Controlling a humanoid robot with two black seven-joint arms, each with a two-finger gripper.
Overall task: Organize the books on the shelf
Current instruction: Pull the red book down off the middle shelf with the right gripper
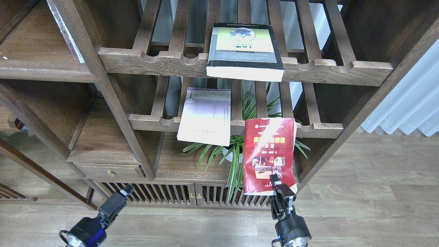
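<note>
My right gripper [279, 190] is shut on the lower edge of the red book [269, 154] and holds it in the air in front of the bookcase, clear of the slatted rack. The black-grey book with the yellow panel [244, 49] lies on the upper slatted rack. The pale lavender-white book [205, 115] lies on the lower slatted rack, hanging over its front rail. A flat dark-brown shelf [37, 51] is at the upper left. My left gripper [120, 199] is low at the left, empty, seen end-on.
A potted spider plant [236, 154] stands on the lower board behind the red book. A small drawer [109, 169] and slatted cabinet doors [192, 195] are below. A white curtain [411, 103] hangs at the right. Wooden floor lies in front.
</note>
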